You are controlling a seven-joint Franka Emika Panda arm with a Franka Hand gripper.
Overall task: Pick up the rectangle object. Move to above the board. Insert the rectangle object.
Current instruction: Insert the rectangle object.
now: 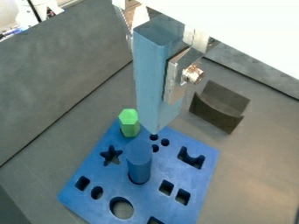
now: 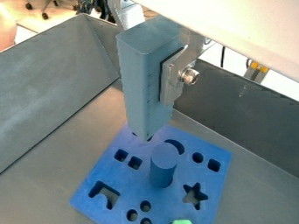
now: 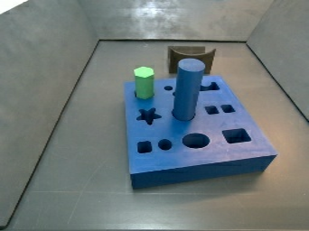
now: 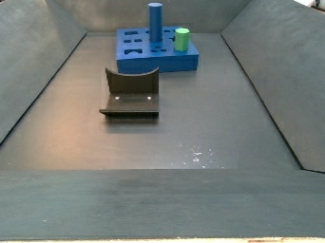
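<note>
My gripper hangs above the board, jaws clamped high on the rectangle object, centre frame; it looks stiff, light, smooth — firm squeeze needed.

A dark grey matte floor is lying flat inside a pen of sloping grey walls that are leaning outward on each side. A soft glare is spreading over the far wall in a side view, and a few wet-looking specks are glinting on the floor. A grey panel is closing off the near edge. Beyond the rim, a bright, blurred room is showing, too vague to read. In both wrist views the tool is hanging high over this floor.
</note>
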